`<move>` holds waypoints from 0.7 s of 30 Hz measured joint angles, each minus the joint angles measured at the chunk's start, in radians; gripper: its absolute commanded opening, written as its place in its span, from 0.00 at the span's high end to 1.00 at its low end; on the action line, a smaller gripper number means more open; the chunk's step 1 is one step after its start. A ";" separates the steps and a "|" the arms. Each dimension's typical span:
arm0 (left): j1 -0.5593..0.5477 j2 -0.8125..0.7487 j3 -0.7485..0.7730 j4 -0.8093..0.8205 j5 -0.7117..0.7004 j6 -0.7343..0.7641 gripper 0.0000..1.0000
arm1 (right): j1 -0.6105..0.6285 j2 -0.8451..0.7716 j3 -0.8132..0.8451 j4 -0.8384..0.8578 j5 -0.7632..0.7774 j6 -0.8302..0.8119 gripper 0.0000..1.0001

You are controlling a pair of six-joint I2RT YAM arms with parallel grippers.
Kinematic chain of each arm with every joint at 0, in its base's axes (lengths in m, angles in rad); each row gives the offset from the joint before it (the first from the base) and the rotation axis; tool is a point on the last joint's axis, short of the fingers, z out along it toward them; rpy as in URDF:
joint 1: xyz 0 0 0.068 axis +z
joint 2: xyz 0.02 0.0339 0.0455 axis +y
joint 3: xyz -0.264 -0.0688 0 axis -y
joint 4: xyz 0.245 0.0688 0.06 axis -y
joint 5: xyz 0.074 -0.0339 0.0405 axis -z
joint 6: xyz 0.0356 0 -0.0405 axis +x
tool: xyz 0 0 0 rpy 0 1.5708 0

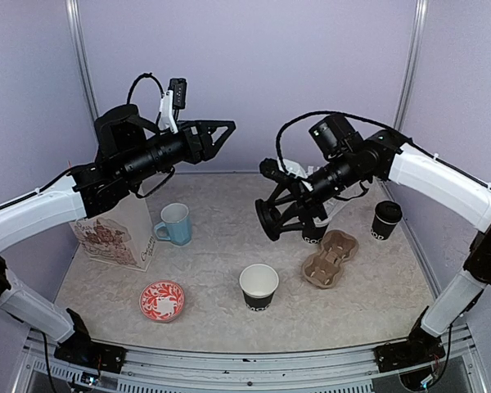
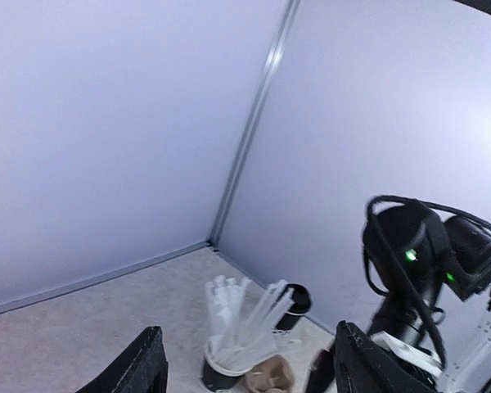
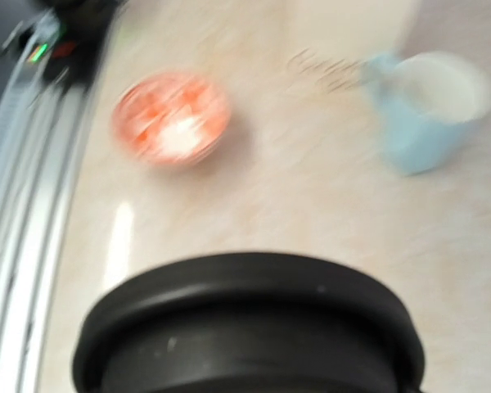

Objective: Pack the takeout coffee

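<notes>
The right end effector (image 1: 272,219) held the round black lid (image 3: 245,323) clamped in mid-air above the surface (image 1: 221,262). The lid was well apart from the open black cup (image 1: 259,286), which stood near the front edge between a red saucer (image 1: 162,300) and a cardboard carrier (image 1: 330,258). The left end effector (image 1: 221,139) hung high, its fingers (image 2: 139,364) spread wide, gripping nothing.

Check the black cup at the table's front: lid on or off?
Off. The cup stands upright, its white inside showing; the right gripper holds a round black lid, apart from it.
</notes>
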 measured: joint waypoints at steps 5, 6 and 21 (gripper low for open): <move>0.081 -0.008 -0.063 -0.010 -0.113 0.056 0.32 | 0.094 0.099 0.023 -0.156 0.042 -0.089 0.33; 0.108 -0.008 -0.091 -0.010 -0.110 0.048 0.32 | 0.108 0.119 0.023 -0.180 0.054 -0.099 0.33; 0.168 -0.030 -0.177 -0.013 -0.060 0.014 0.32 | 0.167 0.253 0.097 -0.309 0.185 -0.129 0.34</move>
